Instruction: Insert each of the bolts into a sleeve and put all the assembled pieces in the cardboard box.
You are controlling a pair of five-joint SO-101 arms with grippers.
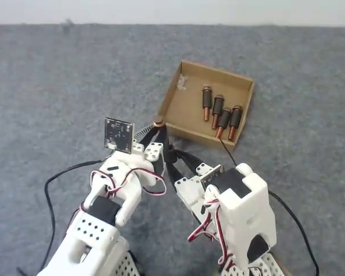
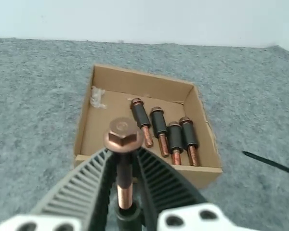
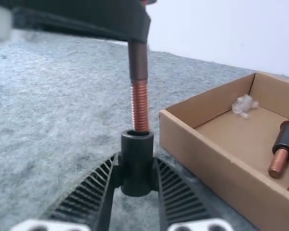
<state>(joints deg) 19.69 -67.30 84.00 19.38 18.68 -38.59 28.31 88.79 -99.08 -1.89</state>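
My left gripper [image 2: 123,156] is shut on a copper bolt [image 2: 124,185], head up, just in front of the cardboard box [image 2: 85,126]. Right below it, my right gripper [image 3: 136,169] is shut on a black sleeve [image 3: 136,161]. The bolt's threaded end [image 3: 139,108] sits in the sleeve's mouth, with most of the thread still showing above it. From above, the bolt head [image 1: 158,122] shows beside the box's near-left wall [image 1: 171,102]. Several assembled bolt-and-sleeve pieces [image 1: 221,113] lie side by side inside the box.
A small crumpled scrap of clear plastic [image 2: 97,97] lies in the box's far-left corner. Grey carpet [image 1: 57,86] covers the table all around. A black cable [image 2: 272,163] runs along the floor right of the box.
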